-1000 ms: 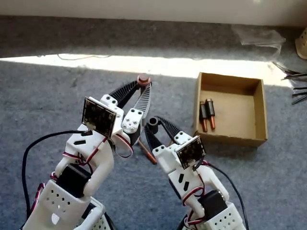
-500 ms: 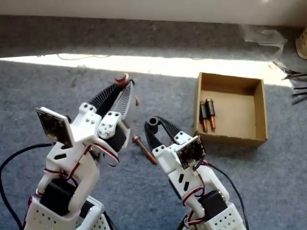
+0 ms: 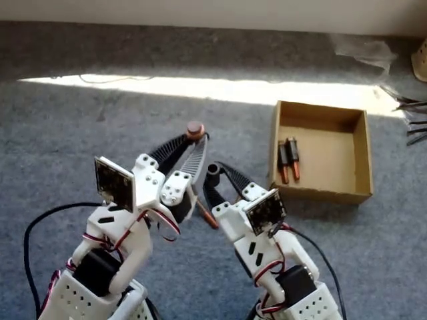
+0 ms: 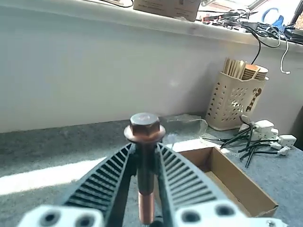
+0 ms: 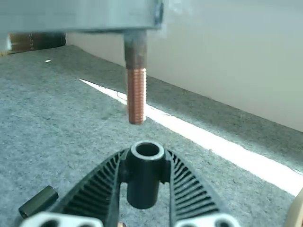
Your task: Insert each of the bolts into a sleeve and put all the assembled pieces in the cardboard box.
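From above, my left gripper (image 3: 194,135) clamps a bolt (image 3: 194,127) head-up just beside my right gripper (image 3: 214,177), which clamps a sleeve (image 3: 213,171) bore-up so the two can mate; the cardboard box (image 3: 320,195) near it holds two finished pieces (image 3: 288,160). My left wrist view shows the shank pinched below the head, leaving the thread free. My right wrist view has that thread hanging above the open bore, slightly off line, not yet in.

We take this for a home room or small office: we see grey carpet (image 3: 67,153), a white wall (image 4: 71,71), a basket (image 4: 232,106) of wooden sticks, chargers (image 4: 265,130) and loose cables (image 4: 247,143).
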